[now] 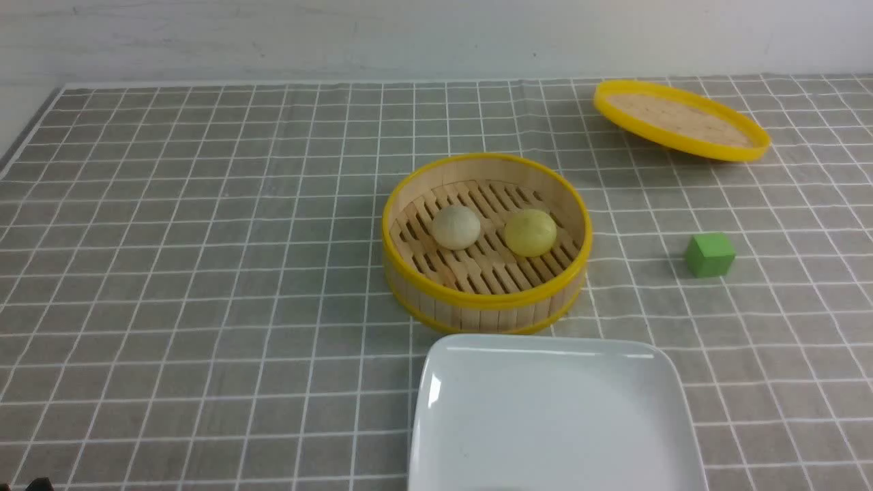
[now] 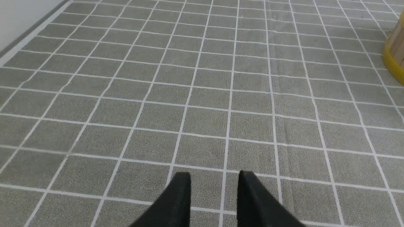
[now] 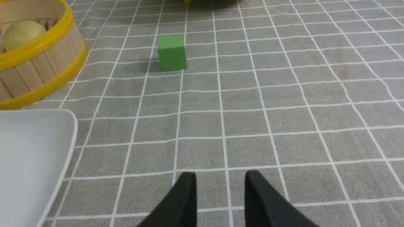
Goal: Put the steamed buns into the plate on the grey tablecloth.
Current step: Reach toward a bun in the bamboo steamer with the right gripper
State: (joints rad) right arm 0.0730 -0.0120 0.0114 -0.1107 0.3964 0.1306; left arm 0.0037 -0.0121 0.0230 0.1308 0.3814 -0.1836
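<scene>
Two steamed buns sit side by side on the slatted floor of a round bamboo steamer basket (image 1: 485, 300) at the center of the front view, the pale bun (image 1: 456, 226) on the left and the yellow bun (image 1: 530, 232) on the right, close together but not touching. The basket stands open on the grey tablecloth (image 1: 204, 273), whose grid of thin white lines fills the frame from edge to edge. Just below the basket, at the bottom center-right of the frame, lies the white square plate (image 1: 545, 423), glossy and bare, its far rim just short of the basket's yellow base band and its near edge cut off by the frame. The yellow-rimmed lid (image 1: 682, 121) sits at a slant in the upper right, well apart from the basket. A green cube (image 1: 710, 254) rests on the cloth at right center, between the lid and the plate. Neither arm reaches into the front view. The left wrist camera shows the left gripper (image 2: 214, 176) over bare cloth, its two black fingers parted with nothing between them, and a sliver of the basket at the frame's edge. The right gripper (image 3: 220, 176) is likewise spread and empty-handed above the cloth, with the plate's corner, the basket and the cube ahead of it.
</scene>
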